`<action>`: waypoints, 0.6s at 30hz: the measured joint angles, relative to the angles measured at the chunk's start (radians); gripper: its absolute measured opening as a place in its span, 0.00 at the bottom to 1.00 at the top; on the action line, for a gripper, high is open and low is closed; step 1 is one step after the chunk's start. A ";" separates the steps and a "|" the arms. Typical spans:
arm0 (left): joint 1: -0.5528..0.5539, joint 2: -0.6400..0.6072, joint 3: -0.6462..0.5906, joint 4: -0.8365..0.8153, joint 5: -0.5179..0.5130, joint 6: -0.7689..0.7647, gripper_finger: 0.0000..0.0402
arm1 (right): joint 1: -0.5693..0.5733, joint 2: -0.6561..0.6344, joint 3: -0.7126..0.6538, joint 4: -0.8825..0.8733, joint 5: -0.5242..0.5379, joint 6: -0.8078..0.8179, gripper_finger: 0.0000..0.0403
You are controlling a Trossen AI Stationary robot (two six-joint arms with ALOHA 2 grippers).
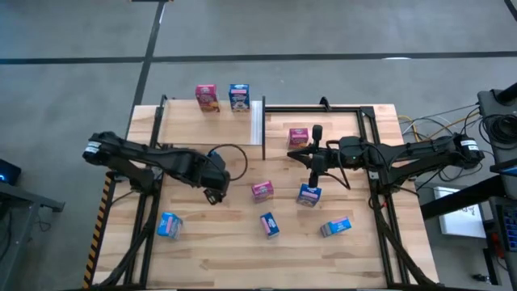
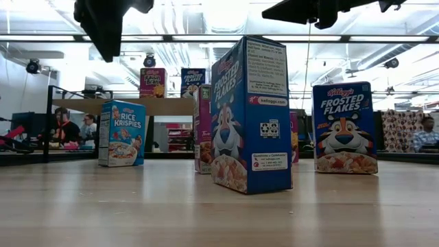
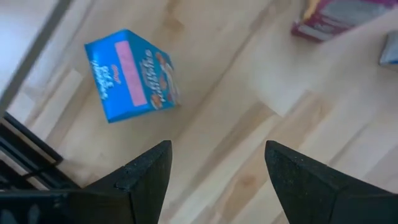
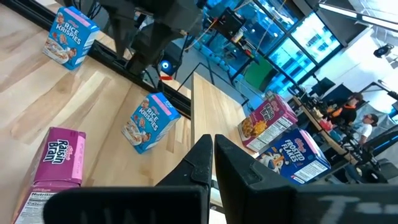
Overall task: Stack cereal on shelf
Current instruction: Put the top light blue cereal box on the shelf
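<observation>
The pale shelf (image 1: 212, 125), with a white strip (image 1: 257, 121) along its right edge, sits at the table's far left. A pink cereal box (image 1: 207, 97) and a blue one (image 1: 239, 97) stand on it. Several more boxes are on the table: pink (image 1: 299, 137), pink (image 1: 262, 190), blue (image 1: 308, 194), blue (image 1: 268, 225), blue (image 1: 168, 225), and one more blue (image 1: 335, 227). My left gripper (image 1: 212, 196) (image 3: 217, 149) hovers open above bare table, with a blue box (image 3: 130, 74) ahead of it. My right gripper (image 1: 295, 153) (image 4: 211, 140) is shut in the air beside the far pink box.
Black metal frame rails (image 1: 376, 153) run along the table's left and right sides and behind the shelf. In the low view a blue Frosted Flakes box (image 2: 250, 113) stands closest, with others (image 2: 345, 127) (image 2: 122, 132) behind it. People sit in the room beyond the table.
</observation>
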 joint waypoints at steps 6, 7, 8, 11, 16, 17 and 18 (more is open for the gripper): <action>0.010 -0.060 -0.035 0.010 -0.027 -0.037 0.61 | 0.000 0.000 0.000 -0.002 0.000 0.000 0.02; 0.011 -0.070 -0.049 0.011 -0.036 -0.061 0.62 | 0.000 0.000 0.000 -0.003 0.000 0.000 0.02; 0.012 -0.079 -0.066 0.011 -0.044 -0.083 0.63 | 0.000 0.000 0.000 -0.003 0.000 0.000 0.02; 0.019 -0.106 -0.122 0.025 -0.066 -0.138 0.66 | 0.000 0.000 0.000 -0.003 0.000 -0.001 0.02; 0.043 -0.143 -0.236 0.102 -0.091 -0.172 0.71 | 0.000 0.000 0.000 -0.003 0.000 -0.005 0.02; 0.054 -0.149 -0.259 0.121 -0.096 -0.172 0.71 | 0.000 0.000 0.000 -0.003 0.000 -0.006 0.02; 0.064 -0.154 -0.280 0.144 -0.108 -0.170 0.71 | 0.000 0.000 0.000 -0.003 0.000 -0.006 0.02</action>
